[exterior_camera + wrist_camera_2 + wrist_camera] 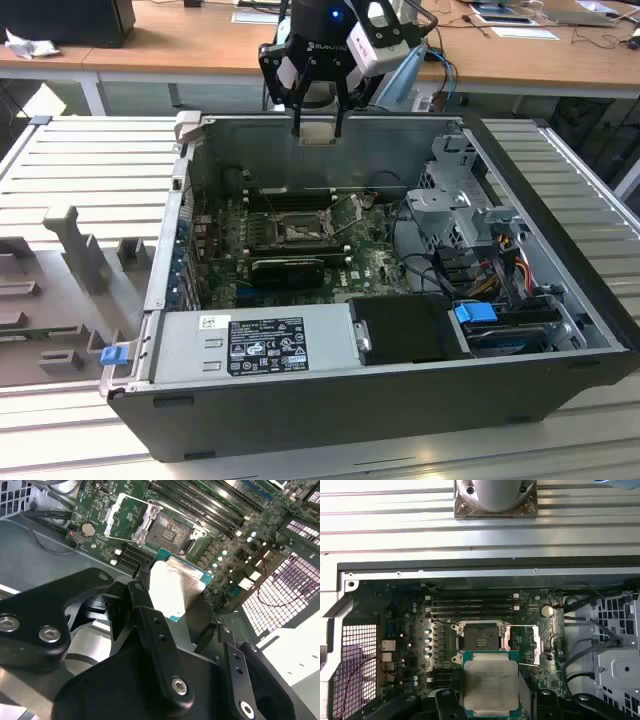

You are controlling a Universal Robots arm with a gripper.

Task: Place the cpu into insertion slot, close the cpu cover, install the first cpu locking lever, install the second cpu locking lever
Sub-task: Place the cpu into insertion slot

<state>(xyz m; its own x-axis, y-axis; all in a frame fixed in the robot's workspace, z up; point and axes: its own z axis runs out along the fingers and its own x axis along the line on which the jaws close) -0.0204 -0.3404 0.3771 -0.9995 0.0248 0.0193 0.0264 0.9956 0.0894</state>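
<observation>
One grey metal power-supply box [255,345] with a black label lies along the near edge of the open dark computer case [400,410] in the exterior view. A blue plastic tab [477,312] sits just to the exterior view's left of it. Behind the box, a long black card [287,268] stands on the green circuit board [372,266].

Just past the card is the insertion slot [297,228], a square socket with a dark metal rim. In both wrist views its centre is uncovered, with no chip in it. The cpu cover [522,642], a thin dull-silver frame plate with a large square window, is swung open off the socket to one side.

Farther back, the black two-fingered gripper [318,128] hangs at about the level of the rim of the case's far wall. Its fingers are clamped on opposite edges of the cpu [491,682], a small flat square chip with a pale silver-grey top and a green border. The chip is held flat, well above the board and apart from the socket.

Beyond the case runs a brown wooden desk [170,40].
</observation>
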